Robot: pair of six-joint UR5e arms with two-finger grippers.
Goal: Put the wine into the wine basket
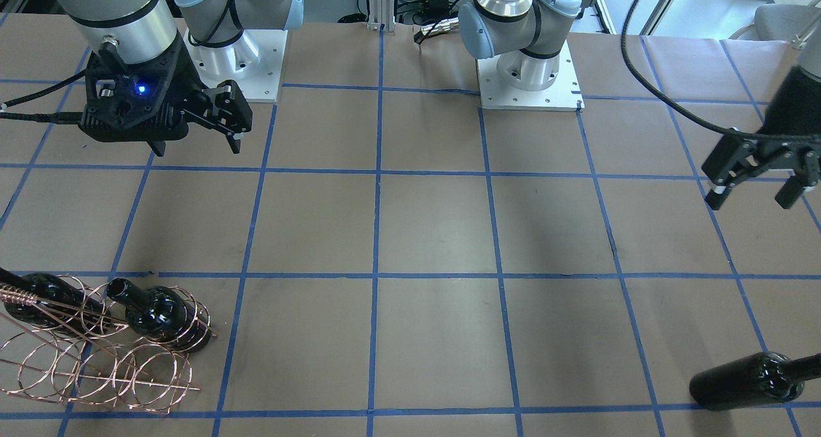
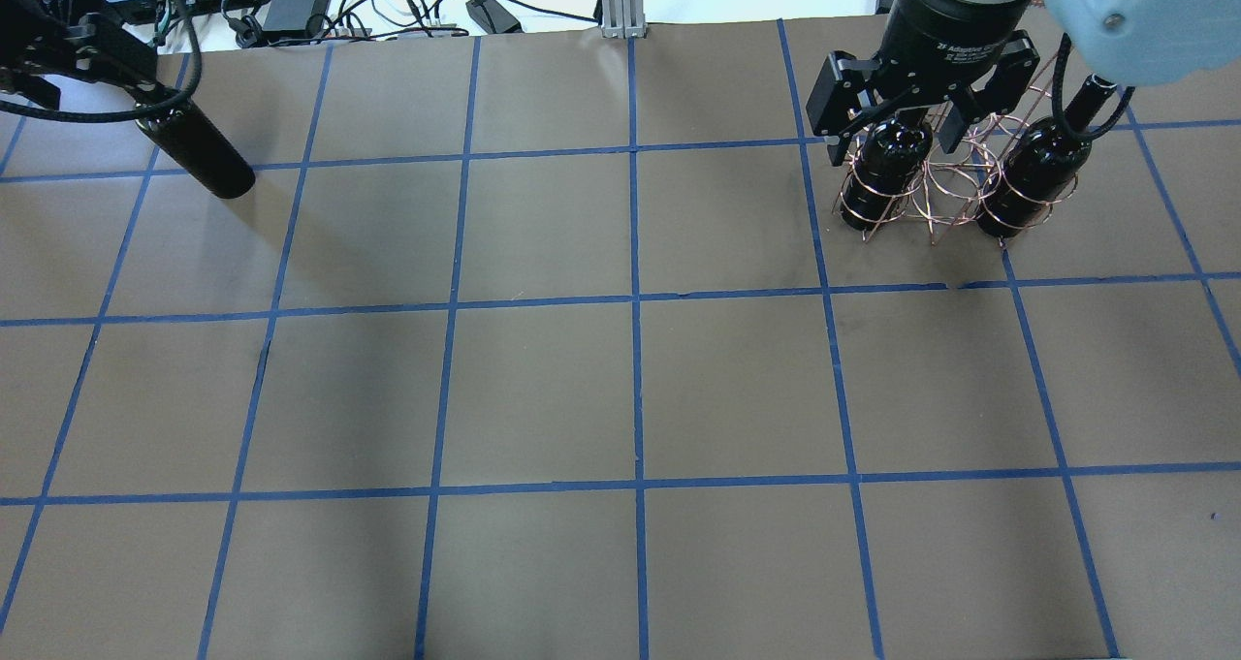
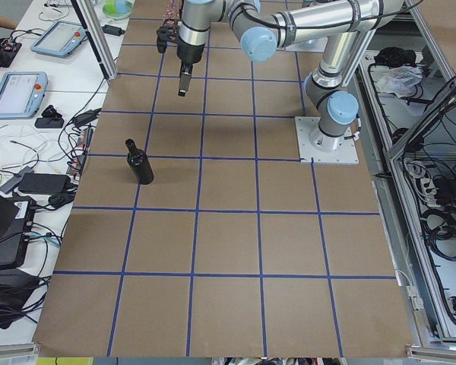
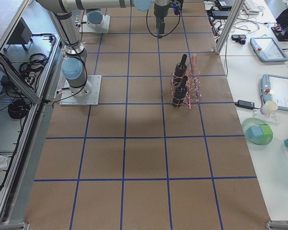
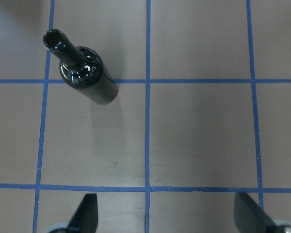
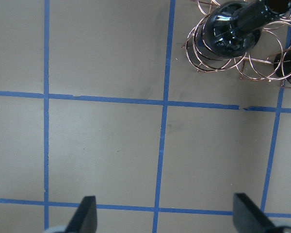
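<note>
Front view: the left gripper [image 1: 750, 199] hangs open. The loose wine bottle [image 1: 747, 380] stands on the desk [image 1: 436, 231] beyond it, near the operators' edge. The right gripper [image 1: 195, 147], jaws also spread, hovers on the robot's side of the wine basket [image 1: 96, 373], which holds two other bottles [image 1: 157, 312].

Overhead: the right gripper hides the basket's top, and bare desk lies between the arms.

Left wrist: the loose bottle stands ahead-left of the fingers, untouched.

Right wrist: a basketed bottle sits ahead-right.
</note>
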